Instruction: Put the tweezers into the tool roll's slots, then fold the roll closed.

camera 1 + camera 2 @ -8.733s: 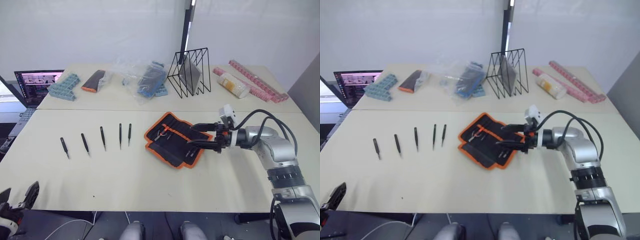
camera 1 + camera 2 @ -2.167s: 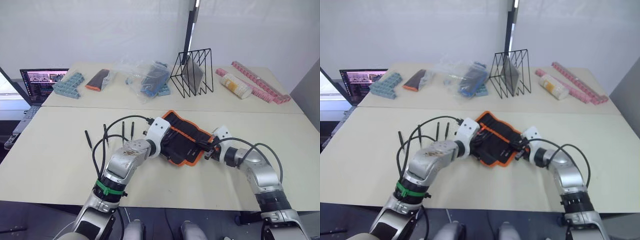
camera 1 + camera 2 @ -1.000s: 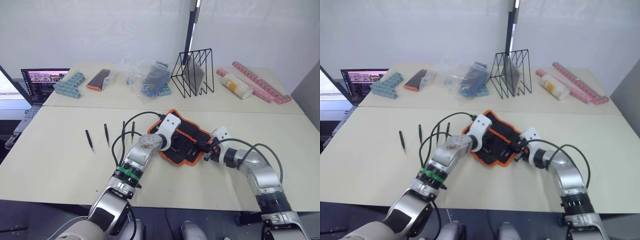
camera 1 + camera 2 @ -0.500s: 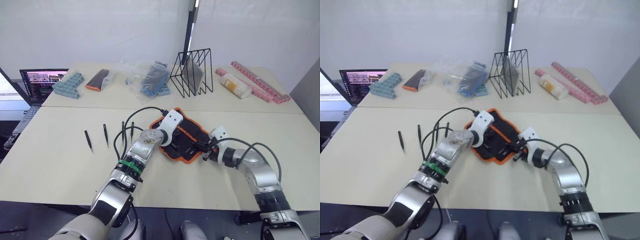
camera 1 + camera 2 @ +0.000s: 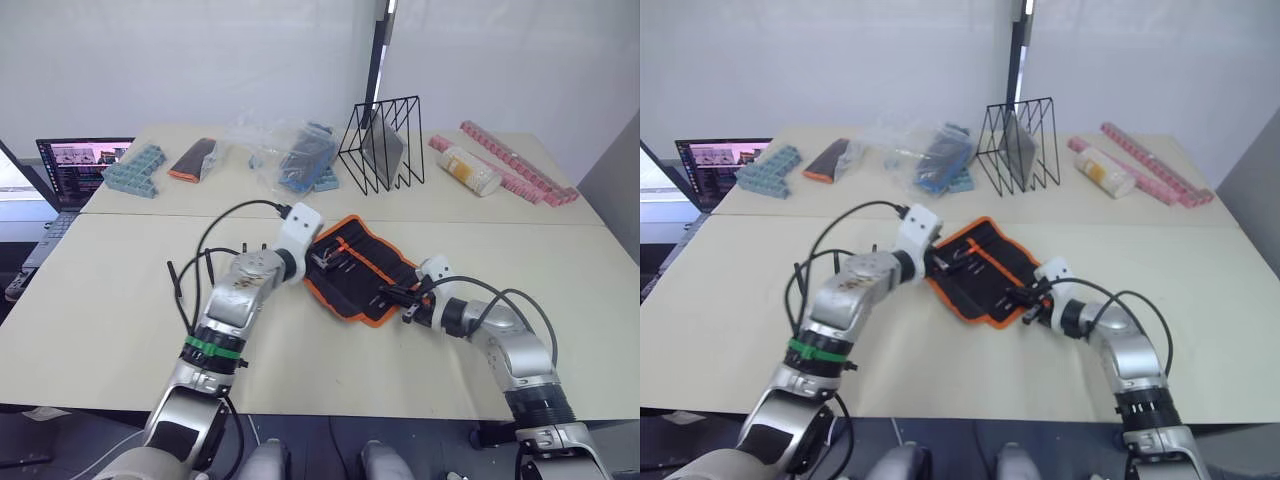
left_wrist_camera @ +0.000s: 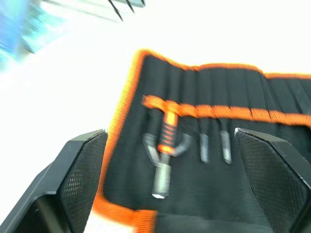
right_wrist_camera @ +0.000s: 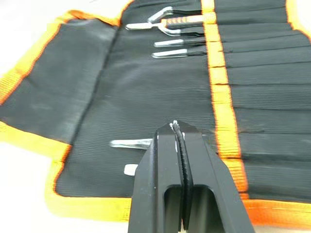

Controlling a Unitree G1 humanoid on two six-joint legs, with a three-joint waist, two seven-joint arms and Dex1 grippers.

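The tool roll [image 5: 357, 267] is spread open on the table [image 5: 120, 340], its slots [image 7: 257, 63] holding a few silver tools. The left claw [image 6: 170, 160] is held wide apart over the roll's end nearest the tweezers [image 5: 172, 275] — those are laid just beside that end. The right claw [image 7: 178, 141] is pressed together at the roll's opposite end.

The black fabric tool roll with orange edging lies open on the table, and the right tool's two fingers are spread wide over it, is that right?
Not quite. The black fabric tool roll with orange edging does lie open on the table, but the right tool has its two fingers pressed together, not spread wide. The right wrist view shows them shut over the roll's inner face.
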